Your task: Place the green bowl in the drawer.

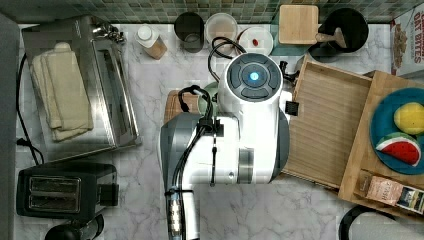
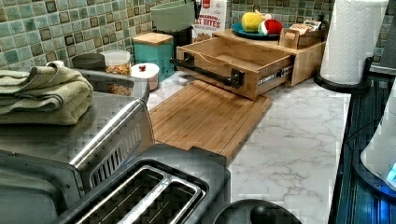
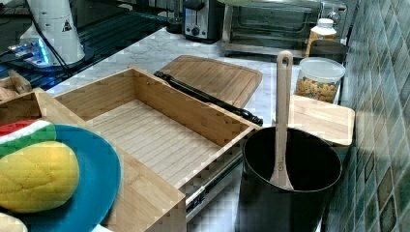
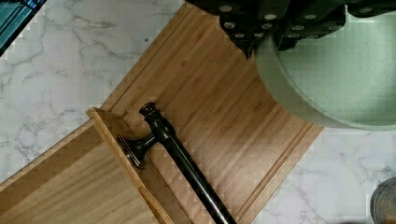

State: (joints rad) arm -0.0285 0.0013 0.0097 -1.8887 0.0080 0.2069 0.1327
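Green bowl mostly cropped, high above cutting board.

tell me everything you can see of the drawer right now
The drawer is a shallow rectangular box of pale, bamboo-like wood with raised sides and a slatted floor. It stands pulled open from a wooden stand, a metal slide rail showing along one side. Nothing lies inside it. A long black bar handle on two mounts crosses its front, overhanging the edge of the cutting board on the marble counter.

white arm bent over the counter, tool gripping green bowl rim
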